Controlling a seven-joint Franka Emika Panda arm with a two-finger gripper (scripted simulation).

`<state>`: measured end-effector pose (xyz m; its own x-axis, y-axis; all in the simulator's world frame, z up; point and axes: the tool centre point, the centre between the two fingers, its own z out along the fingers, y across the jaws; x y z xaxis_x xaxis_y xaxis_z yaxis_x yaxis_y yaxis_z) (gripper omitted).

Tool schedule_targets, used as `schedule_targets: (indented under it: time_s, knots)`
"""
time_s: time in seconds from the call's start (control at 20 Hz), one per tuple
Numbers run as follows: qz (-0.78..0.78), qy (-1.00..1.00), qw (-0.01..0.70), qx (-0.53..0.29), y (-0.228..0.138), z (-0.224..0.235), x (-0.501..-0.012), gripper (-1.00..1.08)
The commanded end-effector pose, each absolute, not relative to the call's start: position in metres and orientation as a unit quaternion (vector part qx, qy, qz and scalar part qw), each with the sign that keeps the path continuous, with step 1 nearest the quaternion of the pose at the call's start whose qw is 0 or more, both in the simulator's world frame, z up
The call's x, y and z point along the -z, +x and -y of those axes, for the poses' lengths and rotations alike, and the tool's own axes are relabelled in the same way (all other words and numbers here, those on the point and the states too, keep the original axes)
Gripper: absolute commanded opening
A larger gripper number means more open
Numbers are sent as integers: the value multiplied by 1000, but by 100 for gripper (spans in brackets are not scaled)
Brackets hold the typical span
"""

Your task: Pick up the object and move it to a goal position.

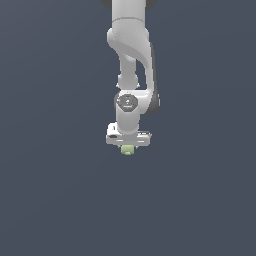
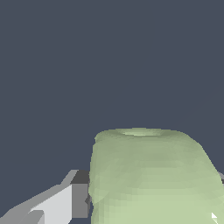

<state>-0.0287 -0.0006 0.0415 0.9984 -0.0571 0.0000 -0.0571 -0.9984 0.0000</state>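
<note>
The pale green rounded object shows just below the white gripper (image 1: 128,148) in the exterior view, mostly hidden by the hand. In the wrist view the object (image 2: 148,179) fills the near field, pressed against one grey finger (image 2: 70,201); the other finger is almost wholly hidden behind the object. The gripper is shut on the object. The arm hangs down from the top of the exterior view. I cannot tell whether the object touches the surface or is held above it.
A plain dark blue-grey surface (image 1: 50,200) fills both views around the arm. No goal marker shows.
</note>
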Motion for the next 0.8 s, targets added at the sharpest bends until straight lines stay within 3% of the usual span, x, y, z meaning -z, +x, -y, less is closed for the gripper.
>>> schedule_targets:
  time_s: [0.0,0.75]
  knots:
    - [-29,-1000,0,0,-29,1,-41,-100]
    - [-28,-1000,0,0,-17,19,-55,-100]
